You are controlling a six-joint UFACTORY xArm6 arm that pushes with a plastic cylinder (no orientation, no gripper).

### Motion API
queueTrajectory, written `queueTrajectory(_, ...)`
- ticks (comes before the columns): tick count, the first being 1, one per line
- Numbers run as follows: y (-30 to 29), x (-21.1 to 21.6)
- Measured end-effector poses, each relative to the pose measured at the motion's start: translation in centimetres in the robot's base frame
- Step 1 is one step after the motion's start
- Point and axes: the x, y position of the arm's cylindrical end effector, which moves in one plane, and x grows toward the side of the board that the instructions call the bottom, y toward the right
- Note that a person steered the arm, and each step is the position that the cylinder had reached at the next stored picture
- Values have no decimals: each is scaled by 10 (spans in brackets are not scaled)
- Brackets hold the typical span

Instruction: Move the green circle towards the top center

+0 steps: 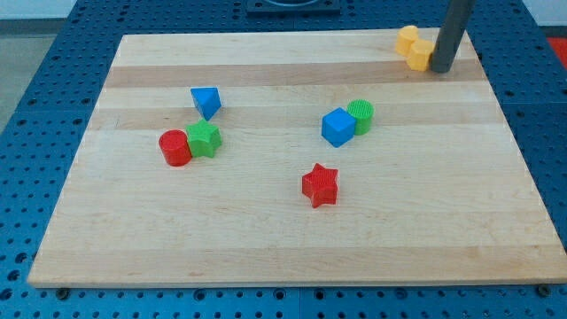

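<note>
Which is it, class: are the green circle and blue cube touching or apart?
Touching. The camera view shows the green circle pressed against the blue cube, with no board visible between them.

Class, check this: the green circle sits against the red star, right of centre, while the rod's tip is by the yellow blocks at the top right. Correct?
Not quite. In the camera view the green circle sits against the blue cube; the red star lies apart, below. My tip is indeed by the yellow blocks.

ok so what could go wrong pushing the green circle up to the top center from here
1. The green circle touches the blue cube on its left, so a sloppy push may drag the cube along.
2. My tip sits at the view's top right against the yellow block; leaving could nudge it.
3. A push from the right would drive the circle into the cube.
</note>
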Motion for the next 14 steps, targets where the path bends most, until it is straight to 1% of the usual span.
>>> queueTrajectory(1, 0, 2)
queueTrajectory(3, -11, 56)
queueTrajectory(5, -56, 115)
queueTrajectory(6, -69, 151)
queueTrajectory(7, -91, 167)
queueTrajectory(8, -107, 156)
queueTrajectory(11, -162, 97)
queueTrajectory(13, -171, 56)
queueTrajectory(14, -173, 28)
